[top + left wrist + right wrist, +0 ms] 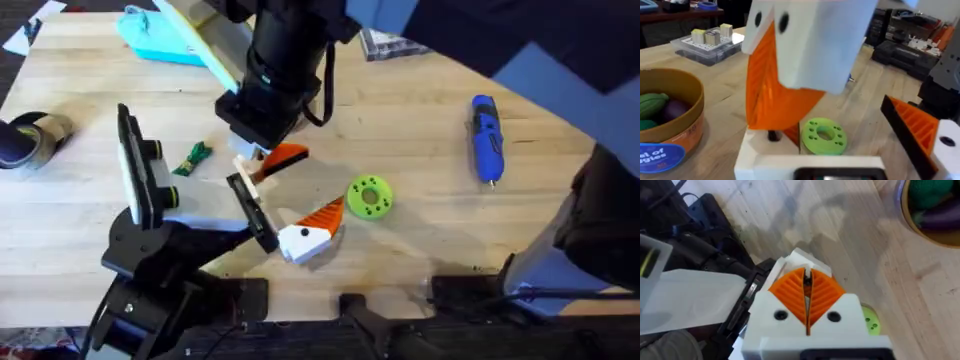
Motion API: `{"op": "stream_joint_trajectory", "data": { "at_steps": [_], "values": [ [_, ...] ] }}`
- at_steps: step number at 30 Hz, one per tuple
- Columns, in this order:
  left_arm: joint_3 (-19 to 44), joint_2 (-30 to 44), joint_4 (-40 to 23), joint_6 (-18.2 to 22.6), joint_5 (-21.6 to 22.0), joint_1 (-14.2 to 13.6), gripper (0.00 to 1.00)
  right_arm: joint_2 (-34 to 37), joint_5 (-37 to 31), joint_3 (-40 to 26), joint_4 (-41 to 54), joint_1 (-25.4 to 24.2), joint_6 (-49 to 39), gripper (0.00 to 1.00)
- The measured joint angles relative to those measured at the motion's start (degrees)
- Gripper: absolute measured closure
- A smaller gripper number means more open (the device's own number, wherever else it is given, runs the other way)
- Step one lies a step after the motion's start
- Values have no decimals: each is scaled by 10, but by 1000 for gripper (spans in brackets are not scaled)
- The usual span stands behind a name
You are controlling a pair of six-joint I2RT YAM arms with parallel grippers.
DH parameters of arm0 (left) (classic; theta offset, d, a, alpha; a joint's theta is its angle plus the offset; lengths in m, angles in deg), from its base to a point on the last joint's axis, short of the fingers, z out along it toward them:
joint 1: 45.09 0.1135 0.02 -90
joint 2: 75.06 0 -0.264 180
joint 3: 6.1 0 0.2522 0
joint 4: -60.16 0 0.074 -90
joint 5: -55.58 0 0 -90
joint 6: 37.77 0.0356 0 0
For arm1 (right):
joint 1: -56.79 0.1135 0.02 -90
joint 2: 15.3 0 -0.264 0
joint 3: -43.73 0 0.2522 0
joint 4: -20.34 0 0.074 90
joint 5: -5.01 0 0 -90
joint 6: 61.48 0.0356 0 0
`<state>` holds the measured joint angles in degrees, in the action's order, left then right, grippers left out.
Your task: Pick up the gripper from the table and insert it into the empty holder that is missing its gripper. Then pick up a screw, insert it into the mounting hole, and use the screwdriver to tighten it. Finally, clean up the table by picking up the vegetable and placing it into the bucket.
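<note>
**Right gripper (270, 158) poised over the far end of the holder (252, 212), pads pressed together.**

Seen from the right wrist: orange pads (790, 292) closed tight, with a thin dark sliver in the seam, too small to identify. Directly below the claw: the black bar, long axis running diagonally toward the table's near edge. At that near end, touching the bar: the gripper (308, 236), white base down, orange tip aimed at a green disc (369, 197). Judged better placed than the left arm (150, 265) for the next move, probably a short, straight descent.
</note>
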<state>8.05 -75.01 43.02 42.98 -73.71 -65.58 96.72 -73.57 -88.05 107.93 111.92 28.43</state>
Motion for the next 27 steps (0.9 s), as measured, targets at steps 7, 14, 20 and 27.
{"op": "stream_joint_trajectory", "data": {
  "at_steps": [7, 14, 20, 27],
  "values": [
    [0, 0, 0, -2, 0, 0, 10, 5, 7, 0, 4, 2, -15, 996],
    [0, 0, 0, -2, 0, 0, 10, 5, 12, 0, 5, 2, -19, 757],
    [0, 0, 0, -2, 0, 0, 10, 4, 12, -2, 7, -14, -21, 212],
    [0, 0, 0, -1, 0, 0, 10, -1, 11, -2, 10, -63, -22, 7]
  ]
}}
